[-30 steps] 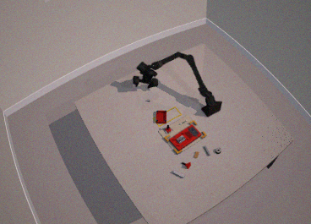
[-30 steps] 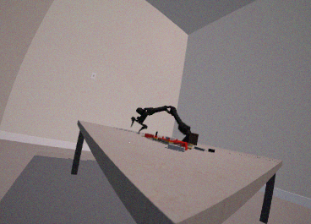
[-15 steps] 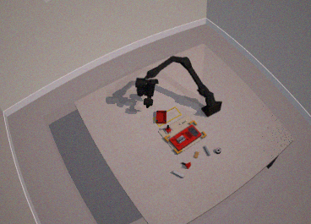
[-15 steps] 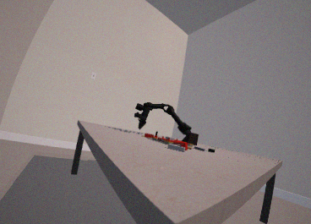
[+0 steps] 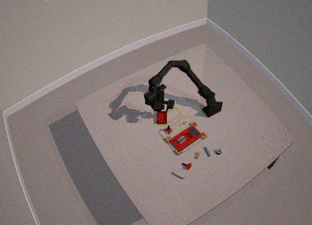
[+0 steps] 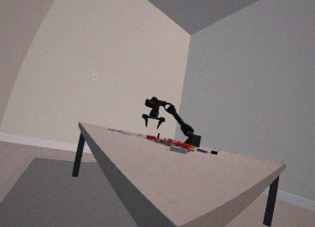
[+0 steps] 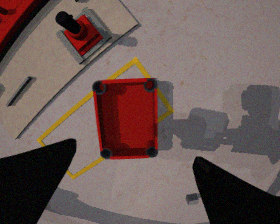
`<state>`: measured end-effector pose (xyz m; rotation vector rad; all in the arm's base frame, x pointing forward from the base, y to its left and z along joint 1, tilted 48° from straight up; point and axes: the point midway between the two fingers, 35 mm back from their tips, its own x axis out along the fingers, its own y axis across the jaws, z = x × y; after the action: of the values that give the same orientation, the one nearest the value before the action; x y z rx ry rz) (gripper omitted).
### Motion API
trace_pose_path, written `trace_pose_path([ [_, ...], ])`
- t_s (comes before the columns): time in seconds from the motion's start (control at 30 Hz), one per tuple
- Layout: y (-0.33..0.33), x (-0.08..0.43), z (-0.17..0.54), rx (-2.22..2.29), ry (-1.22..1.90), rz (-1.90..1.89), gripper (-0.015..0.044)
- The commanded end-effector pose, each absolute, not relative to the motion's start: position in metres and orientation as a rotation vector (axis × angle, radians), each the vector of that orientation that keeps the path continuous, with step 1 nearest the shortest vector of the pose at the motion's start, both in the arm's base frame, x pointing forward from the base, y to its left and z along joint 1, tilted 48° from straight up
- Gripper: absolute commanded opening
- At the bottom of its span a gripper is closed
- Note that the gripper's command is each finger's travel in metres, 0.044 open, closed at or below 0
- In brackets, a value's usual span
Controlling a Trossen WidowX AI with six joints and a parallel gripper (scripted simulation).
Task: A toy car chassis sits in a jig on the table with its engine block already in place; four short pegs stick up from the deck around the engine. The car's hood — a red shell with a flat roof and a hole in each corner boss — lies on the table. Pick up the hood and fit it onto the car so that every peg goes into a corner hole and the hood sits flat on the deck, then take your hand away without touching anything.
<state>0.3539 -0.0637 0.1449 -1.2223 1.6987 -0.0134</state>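
In my top view the red hood (image 5: 161, 117) (image 6: 151, 137) (image 7: 128, 117) lies on the table (image 5: 237, 160) (image 6: 150, 179) (image 7: 216, 55), toward its left corner from the chassis (image 5: 185, 137) (image 7: 6, 25). My gripper (image 5: 164, 105) (image 6: 152, 127) (image 7: 136, 155) hangs above, fingers spread and empty; the wrist view puts the hood ahead between them, long axis crossing their closing line, so I'd centre before lowering.

A bare room, kind unclear: plain walls, a pale skirting board (image 5: 106, 59) and one table (image 5: 127, 160) (image 6: 171, 183)
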Motion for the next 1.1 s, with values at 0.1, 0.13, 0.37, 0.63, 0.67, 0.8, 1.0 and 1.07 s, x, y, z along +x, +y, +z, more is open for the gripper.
trace_pose_path([
  [0.1,-0.052,0.349,0.141,-1.385,1.767,0.147,0.044],
  [0.13,-0.052,0.349,0.141,-1.385,1.767,0.147,0.044],
  [0.37,-0.052,0.348,0.141,-1.385,1.767,0.147,0.044],
  [0.63,-0.057,0.348,0.136,-1.385,1.767,0.148,0.044],
  [0.67,-0.058,0.348,0.136,-1.385,1.767,0.148,0.044],
  [0.8,-0.061,0.349,0.133,-1.385,1.767,0.148,0.044],
  [1.0,-0.065,0.349,0.129,-1.385,1.766,0.148,0.044],
  [1.07,-0.066,0.349,0.128,-1.385,1.766,0.148,0.044],
])
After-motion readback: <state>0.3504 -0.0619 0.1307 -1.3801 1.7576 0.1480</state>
